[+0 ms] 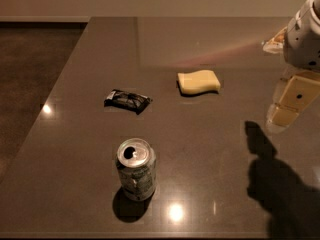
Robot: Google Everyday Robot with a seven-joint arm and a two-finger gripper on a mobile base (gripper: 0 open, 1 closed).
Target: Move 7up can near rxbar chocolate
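The 7up can (136,168) stands upright near the front of the dark table (75,149), slightly dented, its open top facing up. The rxbar chocolate (127,100), a flat shiny black wrapper, lies behind the can and a little to its left, clearly apart from it. My gripper (283,113) hangs above the table at the right edge of the view, pointing down. It is far to the right of both the can and the bar, and nothing shows in it.
A pale yellow wavy-edged sponge (199,81) lies behind and right of the bar. My gripper's other finger shows small and orange-and-white at the far right, partly hidden by my arm. The table's left edge drops to dark floor (30,69). My arm's shadow (280,184) falls front right.
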